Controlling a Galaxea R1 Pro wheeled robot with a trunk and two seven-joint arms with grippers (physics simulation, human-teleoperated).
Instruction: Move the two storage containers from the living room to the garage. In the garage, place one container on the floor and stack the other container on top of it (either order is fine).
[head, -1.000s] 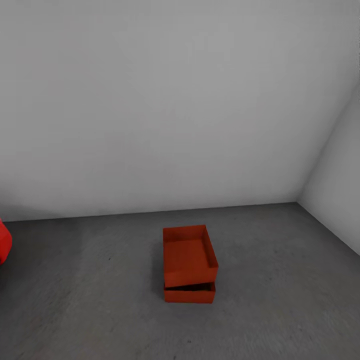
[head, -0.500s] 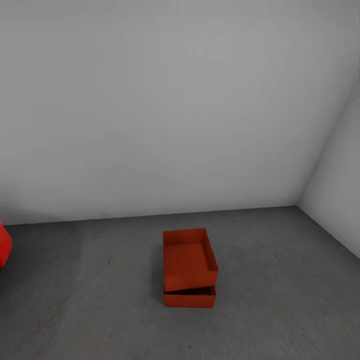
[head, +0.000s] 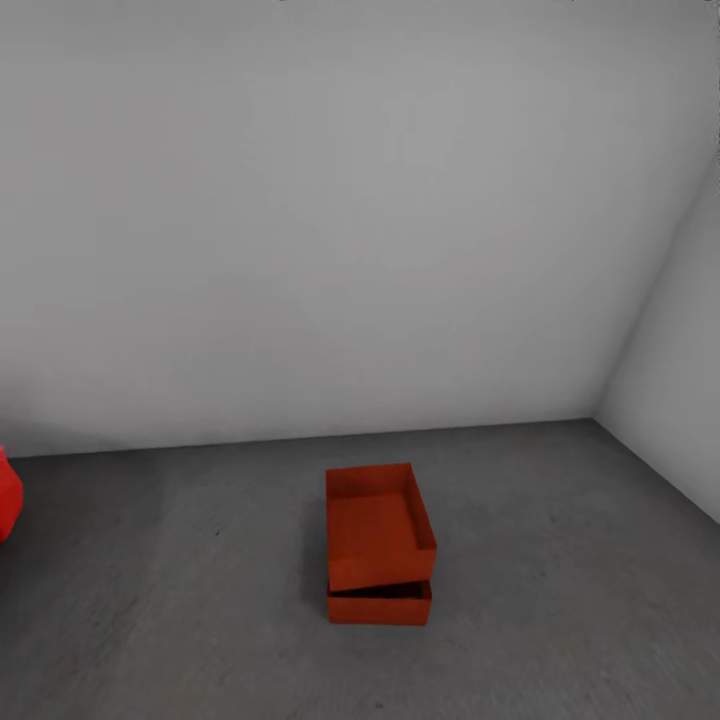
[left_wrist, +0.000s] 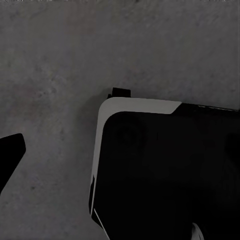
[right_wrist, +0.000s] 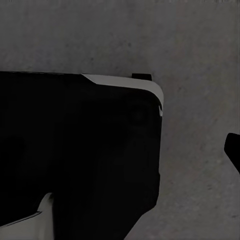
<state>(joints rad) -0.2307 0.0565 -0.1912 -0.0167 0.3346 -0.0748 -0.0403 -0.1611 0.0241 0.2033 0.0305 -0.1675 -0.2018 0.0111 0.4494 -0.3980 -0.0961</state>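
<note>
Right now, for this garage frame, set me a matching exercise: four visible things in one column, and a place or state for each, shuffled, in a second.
Things:
1. upper storage container
2. lower storage container
3. red car
4. floor

Places or states:
A. at the head view's left edge, cut off
B. dark grey concrete
C. resting directly on the floor
D. stacked on top, slightly skewed

Pairs: 1-D, 2-C, 3-A, 4-B

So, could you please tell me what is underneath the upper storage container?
The second storage container sits under the upper storage container on the concrete floor. Just its front wall and a dark gap show; its inside is covered.
</note>
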